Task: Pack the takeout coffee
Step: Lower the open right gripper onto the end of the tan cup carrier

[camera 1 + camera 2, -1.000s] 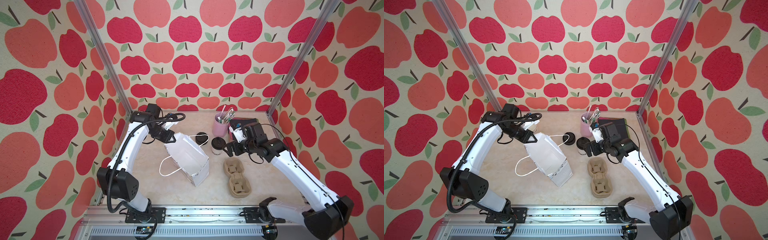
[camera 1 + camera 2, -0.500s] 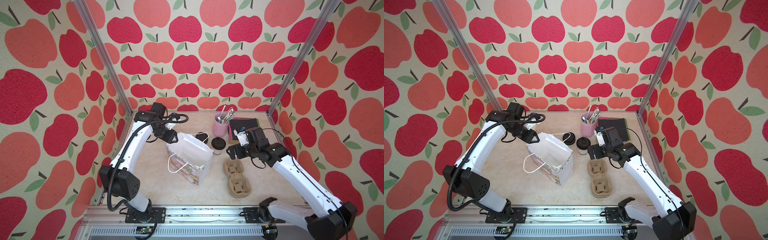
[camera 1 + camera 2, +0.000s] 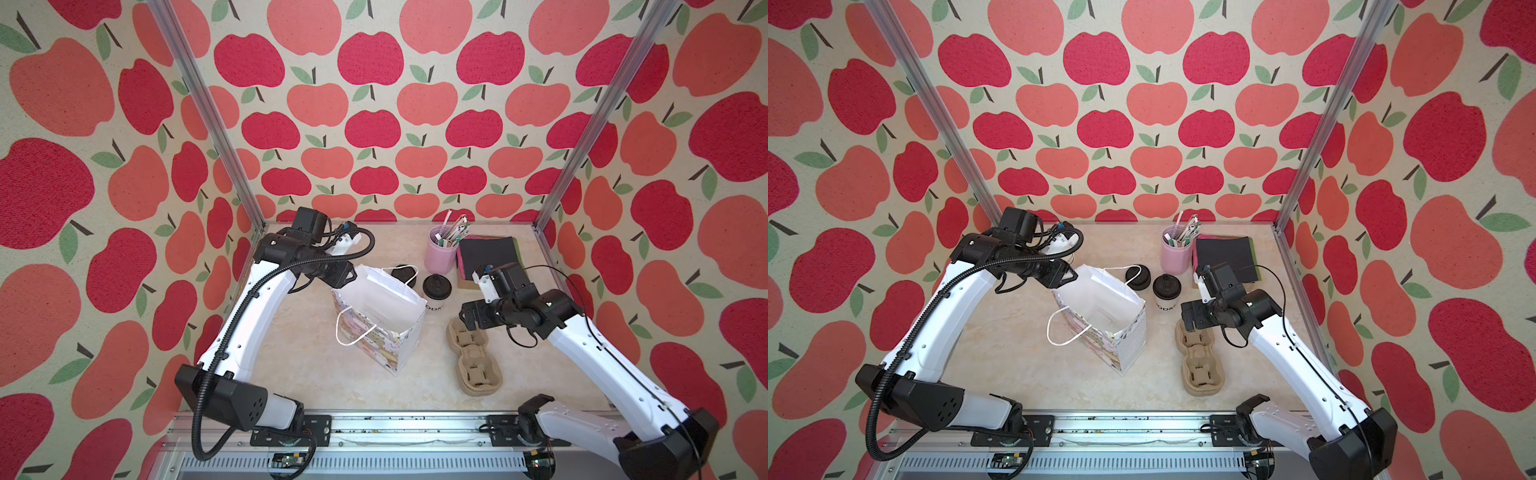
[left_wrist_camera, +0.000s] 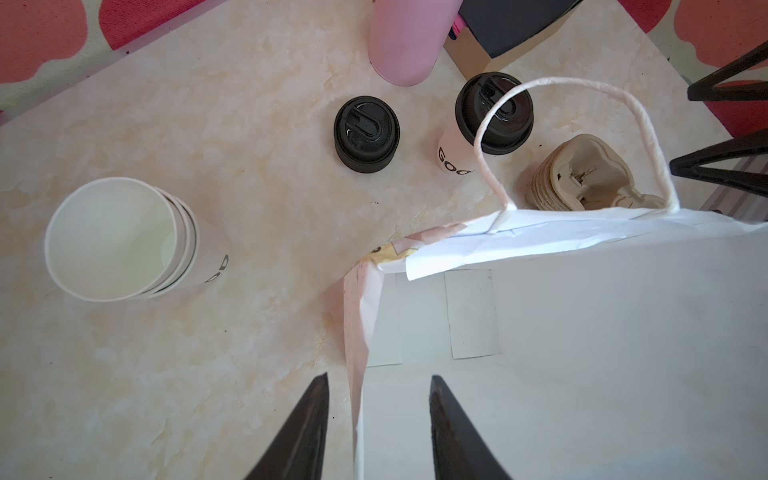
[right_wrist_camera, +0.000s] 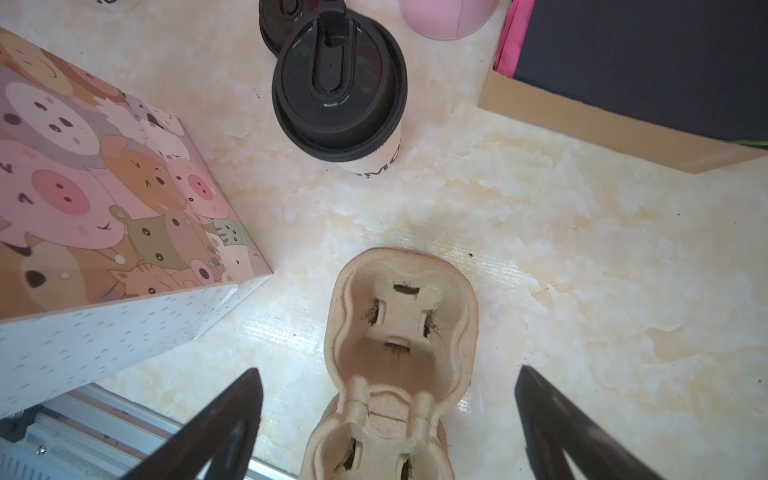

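Left fingers [image 4: 305, 432] stand apart, one on each side of a wall of the open paper bag [image 4: 582, 332], gripping nothing. Right fingers [image 5: 226, 424] are spread wide above the pulp cup carrier [image 5: 405, 332], empty. The takeout coffee [image 3: 436, 293], black lid on, stands upright on the worktop [image 3: 316, 365] just beside the bag, near the pink cup [image 3: 439, 257].

Probably a lab booth: apple-print walls [image 3: 374, 124], aluminium posts [image 3: 206, 112].

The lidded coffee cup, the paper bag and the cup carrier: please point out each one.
lidded coffee cup [image 3: 437, 286]: a top view, on its black lid.
paper bag [image 3: 1098, 294]: a top view, on its white inner wall.
cup carrier [image 5: 401, 332]: right wrist view, inside one cup well.
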You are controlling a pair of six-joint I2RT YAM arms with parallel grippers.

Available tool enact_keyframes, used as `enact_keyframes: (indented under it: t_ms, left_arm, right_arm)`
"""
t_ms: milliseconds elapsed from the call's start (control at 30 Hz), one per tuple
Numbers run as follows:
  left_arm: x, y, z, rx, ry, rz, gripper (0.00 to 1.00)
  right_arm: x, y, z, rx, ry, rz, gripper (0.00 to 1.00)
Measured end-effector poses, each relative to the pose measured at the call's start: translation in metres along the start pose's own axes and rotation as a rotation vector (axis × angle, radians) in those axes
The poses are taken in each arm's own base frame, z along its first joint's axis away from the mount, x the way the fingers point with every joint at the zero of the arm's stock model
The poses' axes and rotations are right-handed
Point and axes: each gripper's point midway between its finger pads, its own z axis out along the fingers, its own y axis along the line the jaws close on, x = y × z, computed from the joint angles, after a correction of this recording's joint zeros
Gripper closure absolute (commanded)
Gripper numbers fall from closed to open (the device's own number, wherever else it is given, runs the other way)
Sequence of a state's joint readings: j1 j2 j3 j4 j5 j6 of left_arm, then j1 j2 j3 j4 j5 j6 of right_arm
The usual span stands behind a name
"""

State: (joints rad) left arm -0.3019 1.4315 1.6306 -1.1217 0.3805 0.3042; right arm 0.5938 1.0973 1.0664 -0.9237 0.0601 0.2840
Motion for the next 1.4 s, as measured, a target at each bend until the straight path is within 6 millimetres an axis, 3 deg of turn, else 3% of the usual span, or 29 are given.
enact_keyframes:
  t_ms: [167, 567, 867, 1400]
  left_arm:
    - [0.002, 0.003, 0.007, -0.004, 0.007, -0.002, 0.66]
    - [0.004, 0.010, 0.020, -0.025, 0.005, 0.003, 0.88]
    - [0.003, 0.012, 0.024, -0.028, -0.006, 0.006, 0.91]
    - [0.001, 0.012, 0.024, -0.026, -0.016, 0.010, 0.92]
  right_arm:
    - [0.013, 0.011, 0.003, 0.010, 0.034, -0.034, 0.07]
    - [0.032, 0.010, 0.015, 0.040, 0.097, -0.039, 0.13]
    - [0.053, 0.008, 0.028, 0.052, 0.189, -0.001, 0.18]
    - [0.089, 0.016, 0.030, 0.003, 0.298, 0.091, 0.31]
